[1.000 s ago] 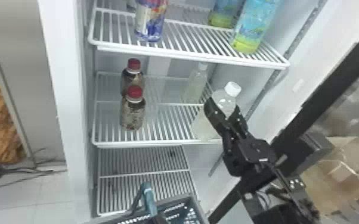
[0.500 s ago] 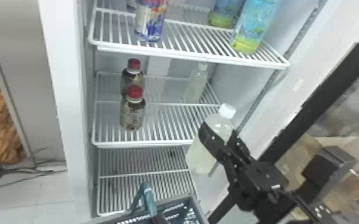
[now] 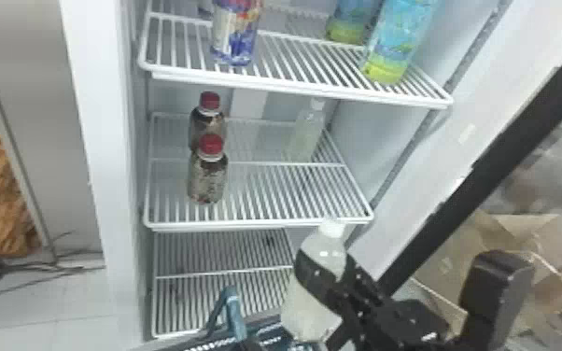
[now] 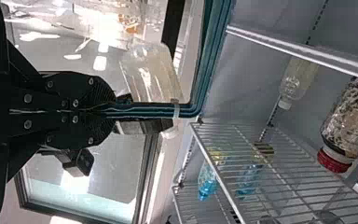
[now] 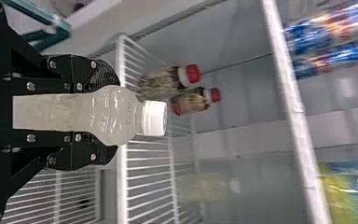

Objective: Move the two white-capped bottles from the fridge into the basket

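Wire shelves [image 3: 256,226] were seen inside an open white fridge [image 3: 98,140], with two red-capped bottles [image 3: 207,182] standing on the middle shelf. One white-capped bottle [image 3: 310,305] was held before the fridge, beside the basket [image 3: 261,319], between the closed-in fingers of the right gripper [image 3: 329,275]. Its long axis was tilted: the cap pointed up and to the right, the base down and to the left. The second white-capped bottle [image 3: 305,135] was stood upright at the middle shelf's rear right. The basket's teal handle [image 3: 232,305] was gripped by the left gripper's [image 3: 250,346] fingers. Since half a second earlier, the held bottle had been lowered and brought slightly leftward.
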Controlling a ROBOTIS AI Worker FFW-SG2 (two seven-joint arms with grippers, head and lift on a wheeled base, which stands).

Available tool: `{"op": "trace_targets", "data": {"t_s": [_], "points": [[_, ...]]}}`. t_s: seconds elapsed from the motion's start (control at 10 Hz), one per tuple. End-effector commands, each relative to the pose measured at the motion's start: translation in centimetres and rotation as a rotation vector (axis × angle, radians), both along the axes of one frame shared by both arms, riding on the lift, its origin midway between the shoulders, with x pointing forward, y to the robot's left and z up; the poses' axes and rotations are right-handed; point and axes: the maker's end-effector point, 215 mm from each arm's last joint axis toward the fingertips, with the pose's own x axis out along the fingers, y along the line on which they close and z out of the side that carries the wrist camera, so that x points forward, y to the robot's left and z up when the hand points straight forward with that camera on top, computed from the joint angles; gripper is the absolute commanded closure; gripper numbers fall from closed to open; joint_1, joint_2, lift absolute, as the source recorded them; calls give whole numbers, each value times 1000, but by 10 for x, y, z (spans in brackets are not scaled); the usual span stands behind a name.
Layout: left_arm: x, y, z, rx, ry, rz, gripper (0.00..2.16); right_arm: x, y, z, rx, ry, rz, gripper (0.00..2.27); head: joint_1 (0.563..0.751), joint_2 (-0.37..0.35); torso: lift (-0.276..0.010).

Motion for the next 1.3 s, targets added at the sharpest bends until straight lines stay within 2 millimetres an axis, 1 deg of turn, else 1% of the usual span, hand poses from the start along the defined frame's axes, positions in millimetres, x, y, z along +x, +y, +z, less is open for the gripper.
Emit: {"op": "trace_targets", "data": {"t_s": [0.0, 0.2, 0.6, 0.7, 0.8, 1.0, 1.2], "points": [[0, 0, 0, -1, 0, 0, 1119, -11, 4, -25, -14, 97, 31, 987, 695, -350, -260], [0, 0, 0, 0, 0, -1, 1119, -21, 5, -48, -26, 185, 60, 987, 695, -350, -260], [1, 0, 0, -1, 0, 2, 1119, -55, -4, -90, -88, 396, 80, 987, 695, -350, -260], [1, 0, 0, -1, 0, 2, 1119, -60, -6, -96, -98, 427, 83, 978, 695, -350, -260], [0, 0, 0, 1, -1, 1, 1119, -58, -8, -96, -105, 424, 77, 929, 695, -350, -260], [1, 1, 0, 0, -1, 3, 1119, -54, -11, -96, -107, 419, 76, 469, 695, -350, -260], [1, 2, 0, 1, 1, 5, 1119, -33, -10, -83, -90, 333, 69, 174, 695, -350, -260]]}}
